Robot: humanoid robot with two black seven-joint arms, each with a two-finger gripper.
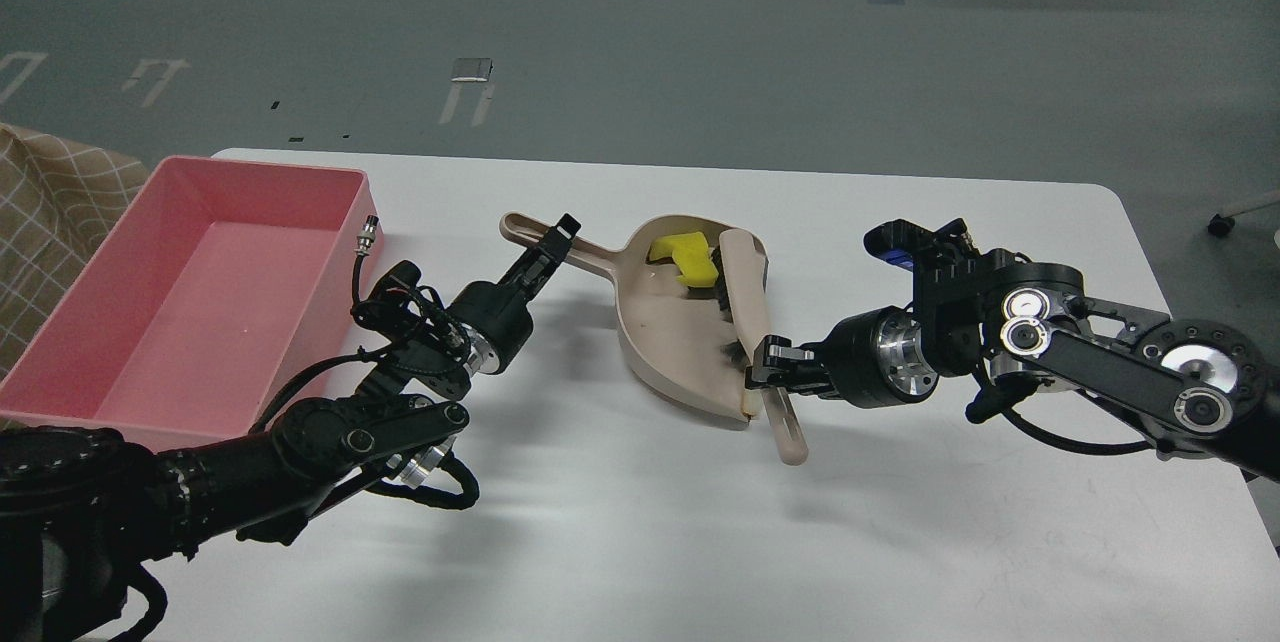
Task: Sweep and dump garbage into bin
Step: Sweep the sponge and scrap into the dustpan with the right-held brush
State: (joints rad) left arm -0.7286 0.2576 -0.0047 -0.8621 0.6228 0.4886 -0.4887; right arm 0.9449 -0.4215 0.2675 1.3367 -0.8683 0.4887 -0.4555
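Observation:
A beige dustpan (665, 347) lies mid-table with its handle pointing left. My left gripper (556, 240) is shut on that handle. My right gripper (768, 374) is shut on the handle of a beige brush (739, 284), which lies across the pan's open right edge with its dark bristles inside the pan. A yellow scrap (686, 257) sits inside the pan near its back. The bread slice is hidden, and I cannot tell where it lies. The pink bin (150, 222) stands open at the far left of the table.
The white table (950, 542) has its right edge near my right arm. A checked beige cloth (50, 202) lies beyond the bin at the left. Grey floor lies past the table's far edge.

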